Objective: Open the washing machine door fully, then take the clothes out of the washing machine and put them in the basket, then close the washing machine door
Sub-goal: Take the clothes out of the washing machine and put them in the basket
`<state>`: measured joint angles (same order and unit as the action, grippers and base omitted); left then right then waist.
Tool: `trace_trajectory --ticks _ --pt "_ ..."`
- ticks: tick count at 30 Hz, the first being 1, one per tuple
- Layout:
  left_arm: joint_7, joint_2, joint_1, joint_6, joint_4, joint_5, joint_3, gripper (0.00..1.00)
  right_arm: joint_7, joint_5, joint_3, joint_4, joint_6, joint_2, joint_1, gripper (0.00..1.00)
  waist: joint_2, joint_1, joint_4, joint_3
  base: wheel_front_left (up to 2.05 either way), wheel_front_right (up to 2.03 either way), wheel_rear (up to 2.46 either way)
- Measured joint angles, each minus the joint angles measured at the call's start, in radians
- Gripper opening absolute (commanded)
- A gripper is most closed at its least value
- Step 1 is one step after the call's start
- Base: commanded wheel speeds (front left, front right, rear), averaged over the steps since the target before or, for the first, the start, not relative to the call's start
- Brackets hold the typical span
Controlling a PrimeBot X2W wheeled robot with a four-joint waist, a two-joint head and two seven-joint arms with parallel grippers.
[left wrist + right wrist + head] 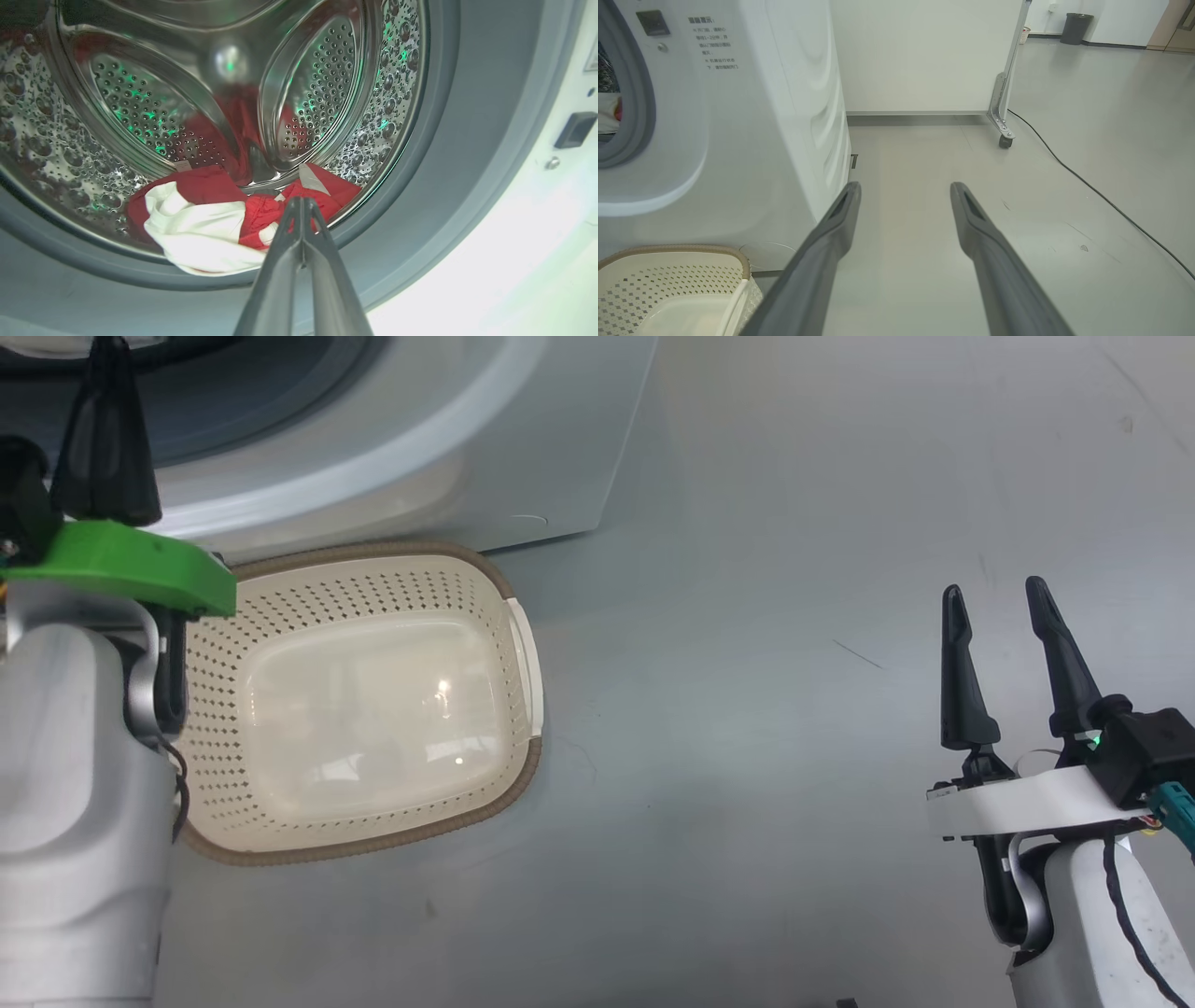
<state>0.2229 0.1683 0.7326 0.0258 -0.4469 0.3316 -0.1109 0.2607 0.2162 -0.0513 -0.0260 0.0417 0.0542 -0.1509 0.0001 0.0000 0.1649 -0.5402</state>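
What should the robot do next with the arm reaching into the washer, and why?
Probably open the left jaws, then ease forward onto the clothes. The jaws are shut with nothing between them, pointing at the red and white heap low in the drum, and the basket is empty.

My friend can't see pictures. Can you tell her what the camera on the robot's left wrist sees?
Red and white clothes lie bunched at the bottom of the shiny steel drum of the washing machine, near its mouth. The left gripper, shut tight, points at them from the bottom of the picture. A grey gasket rings the drum.
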Motion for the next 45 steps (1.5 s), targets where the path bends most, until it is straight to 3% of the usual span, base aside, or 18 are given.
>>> trace_trajectory --ticks 2,3,6,20,45 --pt "0.007 -0.006 -0.033 -0.004 0.009 -0.001 -0.002 0.0 0.0 -0.008 0.003 -0.002 0.0 0.0 0.002 1.0 0.0 0.0 -0.006 0.017 0.0 0.0 0.0" --pt "0.007 -0.012 -0.049 -0.007 0.014 -0.003 -0.004 0.1 0.0 -0.009 0.004 -0.003 0.0 0.001 0.006 1.0 0.0 0.0 -0.01 0.026 0.0 0.0 0.0" --pt "0.009 -0.032 -0.097 -0.014 0.033 -0.006 -0.011 1.0 0.0 -0.012 0.005 -0.008 0.001 0.001 0.022 1.0 0.0 0.0 -0.019 0.053 0.0 0.0 0.0" --pt "0.026 -0.084 -0.34 -0.058 0.121 -0.011 -0.028 1.0 0.0 -0.035 0.021 -0.03 0.009 0.008 0.089 1.0 0.0 0.0 -0.07 0.187 0.0 0.0 0.0" --pt "0.026 -0.091 -0.66 -0.091 0.218 -0.016 -0.025 1.0 0.0 -0.05 0.005 -0.055 0.013 0.006 0.21 1.0 0.0 0.0 -0.172 0.397 0.0 0.0 0.0"
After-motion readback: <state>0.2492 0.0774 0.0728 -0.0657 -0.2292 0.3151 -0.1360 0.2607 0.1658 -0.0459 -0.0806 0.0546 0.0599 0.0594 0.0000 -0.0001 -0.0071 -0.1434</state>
